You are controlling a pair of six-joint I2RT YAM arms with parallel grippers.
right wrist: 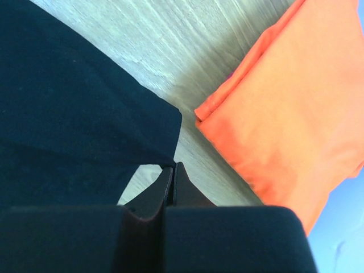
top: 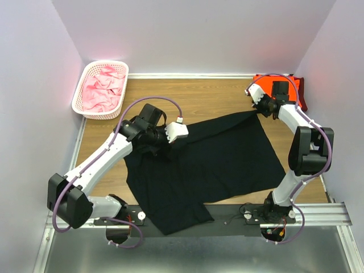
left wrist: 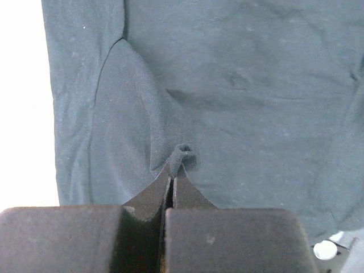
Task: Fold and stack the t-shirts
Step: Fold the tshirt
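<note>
A black t-shirt [top: 210, 165] lies spread over the middle of the wooden table, its near part hanging over the front rail. My left gripper [top: 170, 142] is shut on a small pinch of its cloth [left wrist: 182, 153] near the shirt's left side. My right gripper [top: 256, 108] is shut on the shirt's far right corner [right wrist: 168, 153], holding it just off the wood. A folded bright orange t-shirt [top: 267, 85] lies at the back right, close beside the right gripper [right wrist: 173, 166]; it fills the right of the right wrist view [right wrist: 290, 114]. Pink t-shirts [top: 102, 88] are heaped in the basket.
A white lattice basket [top: 85, 109] stands at the back left corner. A dark maroon cloth [top: 300, 94] shows under the orange shirt at the right wall. White walls close in the table on three sides. A metal rail [top: 227, 219] runs along the front.
</note>
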